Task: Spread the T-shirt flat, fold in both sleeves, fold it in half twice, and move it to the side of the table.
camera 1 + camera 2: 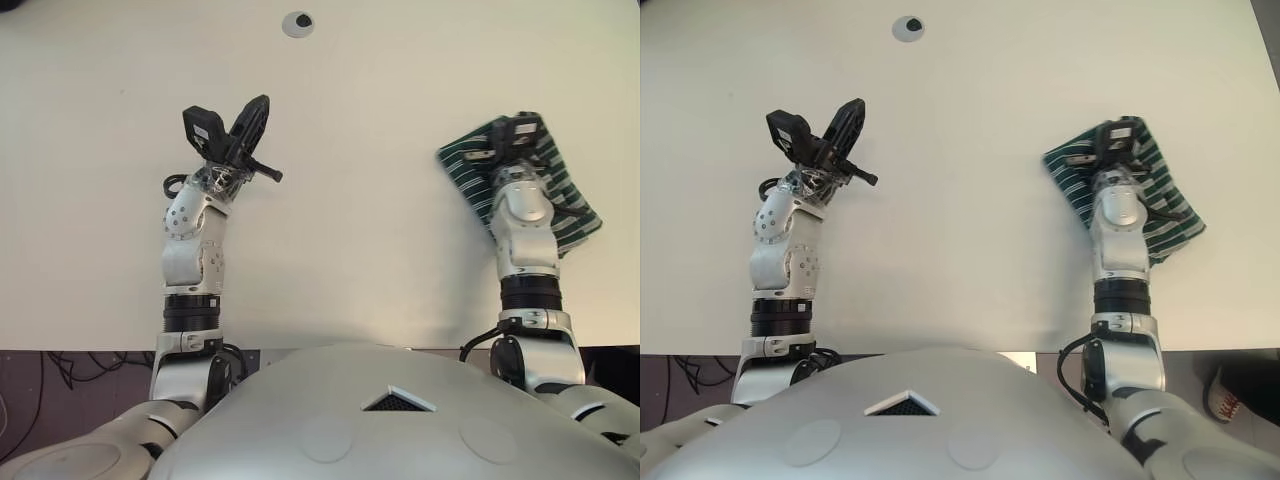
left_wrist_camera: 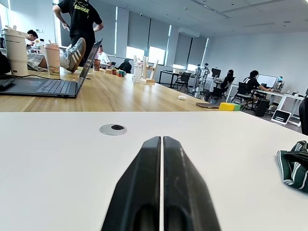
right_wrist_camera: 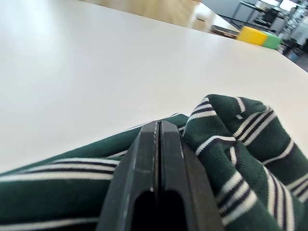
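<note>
The T-shirt, dark green with white stripes, lies folded into a small bundle on the right side of the white table. My right gripper sits over the bundle's far corner, its fingers pressed together where a raised fold of cloth meets the tips. The right forearm covers the middle of the bundle. On the left, my left gripper is raised above bare table, shut with nothing in it. The shirt's edge shows far off in the left wrist view.
A round grey cable grommet is set into the table at the far middle. The table's right edge runs close beyond the shirt. Bare tabletop stretches between the two arms. Desks and people fill the room behind.
</note>
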Available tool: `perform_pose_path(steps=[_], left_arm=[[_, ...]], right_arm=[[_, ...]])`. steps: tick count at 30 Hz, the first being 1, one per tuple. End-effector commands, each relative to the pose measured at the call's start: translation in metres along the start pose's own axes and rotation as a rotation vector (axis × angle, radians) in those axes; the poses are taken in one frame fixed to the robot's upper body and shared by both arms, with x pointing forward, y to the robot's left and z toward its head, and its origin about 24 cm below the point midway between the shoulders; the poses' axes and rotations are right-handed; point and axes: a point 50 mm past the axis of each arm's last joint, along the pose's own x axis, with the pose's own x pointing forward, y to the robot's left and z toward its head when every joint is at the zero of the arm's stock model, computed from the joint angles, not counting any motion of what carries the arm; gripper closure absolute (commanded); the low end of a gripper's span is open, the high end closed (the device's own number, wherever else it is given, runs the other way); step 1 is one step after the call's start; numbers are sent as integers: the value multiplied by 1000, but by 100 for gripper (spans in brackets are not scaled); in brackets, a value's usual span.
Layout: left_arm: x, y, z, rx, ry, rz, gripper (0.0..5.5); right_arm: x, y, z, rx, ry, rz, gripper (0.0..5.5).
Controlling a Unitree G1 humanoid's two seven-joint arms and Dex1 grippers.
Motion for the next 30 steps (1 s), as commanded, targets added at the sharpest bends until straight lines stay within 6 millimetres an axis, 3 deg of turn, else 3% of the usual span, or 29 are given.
perform_pose_path(steps=[1, 4, 6, 10, 12, 15, 18, 24, 27, 30], left_arm=[[-3, -3, 0, 14, -4, 1, 549], [-2, -5, -1, 44, -1, 5, 549], [3, -1, 0, 75, -5, 40, 549], [0, 13, -5, 232, 20, 153, 549], [-6, 15, -6, 290, 22, 211, 549], [-16, 7, -10, 338, 54, 243, 549], [-27, 6, -12, 322, 91, 265, 549], [-40, 11, -8, 450, 127, 304, 549], [-49, 3, -5, 448, 129, 315, 549], [-44, -1, -4, 414, 133, 311, 549]], right_arm=[[5, -38, -8, 141, 62, -176, 550], [5, -45, -2, 151, 3, -239, 550], [-3, -36, 23, 45, -191, -216, 550], [-50, 9, 57, -75, -526, -79, 550], [-77, 33, 61, -74, -607, 32, 550], [-93, 55, 62, -206, -664, 171, 550], [-90, 51, 58, -252, -631, 192, 550], [-91, 46, 53, -277, -549, 175, 550], [-94, 44, 53, -300, -527, 187, 550], [-100, 39, 48, -306, -488, 181, 550]])
